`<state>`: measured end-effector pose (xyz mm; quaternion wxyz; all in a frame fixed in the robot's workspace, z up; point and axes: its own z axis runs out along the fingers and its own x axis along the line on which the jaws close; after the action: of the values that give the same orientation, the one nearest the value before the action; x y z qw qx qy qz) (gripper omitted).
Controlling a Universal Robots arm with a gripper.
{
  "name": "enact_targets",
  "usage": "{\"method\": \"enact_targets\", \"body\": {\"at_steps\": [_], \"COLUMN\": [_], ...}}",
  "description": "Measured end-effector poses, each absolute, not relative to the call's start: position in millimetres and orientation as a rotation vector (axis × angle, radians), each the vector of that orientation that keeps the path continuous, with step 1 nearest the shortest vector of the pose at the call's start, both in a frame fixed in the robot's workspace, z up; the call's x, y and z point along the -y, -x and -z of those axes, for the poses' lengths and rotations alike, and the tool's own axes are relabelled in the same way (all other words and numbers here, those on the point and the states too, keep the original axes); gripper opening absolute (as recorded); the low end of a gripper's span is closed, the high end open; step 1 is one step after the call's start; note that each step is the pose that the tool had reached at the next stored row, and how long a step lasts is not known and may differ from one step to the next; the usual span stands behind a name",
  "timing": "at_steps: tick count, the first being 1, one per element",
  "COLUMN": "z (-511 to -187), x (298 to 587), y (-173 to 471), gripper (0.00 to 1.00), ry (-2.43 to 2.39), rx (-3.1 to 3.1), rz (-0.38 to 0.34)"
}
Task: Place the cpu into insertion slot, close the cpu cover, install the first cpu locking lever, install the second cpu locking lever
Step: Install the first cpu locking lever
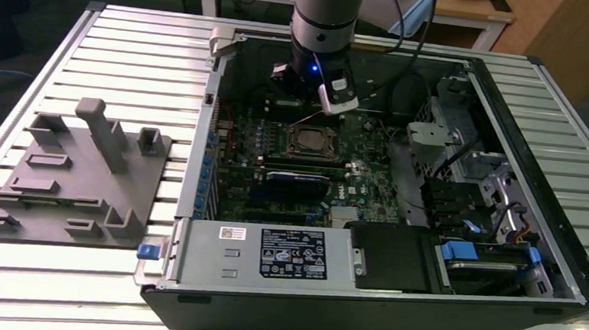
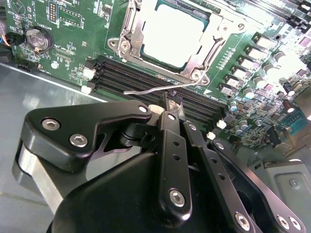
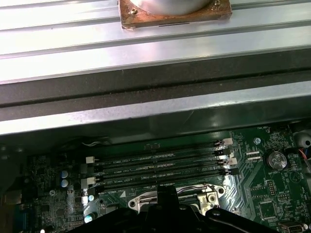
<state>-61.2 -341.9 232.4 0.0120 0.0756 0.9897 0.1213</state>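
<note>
Cpu [image 2: 172,34] is seated in the slot [image 1: 311,143], silver top up and level. The cover [image 2: 187,73] is down over it, its frame around the chip's edges with the top showing through the window. So placing and cover-closing look done, judging from how flat the frame lies. In the second wrist view the gripper [image 2: 170,99] has its fingers brought together, no real gap at the tips. The tips sit right at a thin wire lever [image 2: 146,90] that runs along the socket edge, over the memory slots [image 2: 146,77]. I cannot tell whether the wire is pinched between the tips or only touched. The lever looks slightly raised off the board [image 2: 73,43] rather than tucked under its catch, so the work appears to be at the first lever. The narrow closed tips suit a wire this thin. In the exterior view the arm comes straight down into the open case [image 1: 544,151], just behind the socket, which keeps the fingers clear of the tall parts around it. A grey fixture [image 1: 76,173] lies on the table [image 1: 126,44], well apart on the exterior view's left.
</note>
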Motion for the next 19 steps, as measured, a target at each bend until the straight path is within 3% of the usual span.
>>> {"method": "enact_targets", "body": {"at_steps": [19], "z": [-228.4], "x": [339.8], "y": [61.0], "gripper": [0.11], "ry": [-0.244], "rx": [-3.084], "rz": [-0.379]}}
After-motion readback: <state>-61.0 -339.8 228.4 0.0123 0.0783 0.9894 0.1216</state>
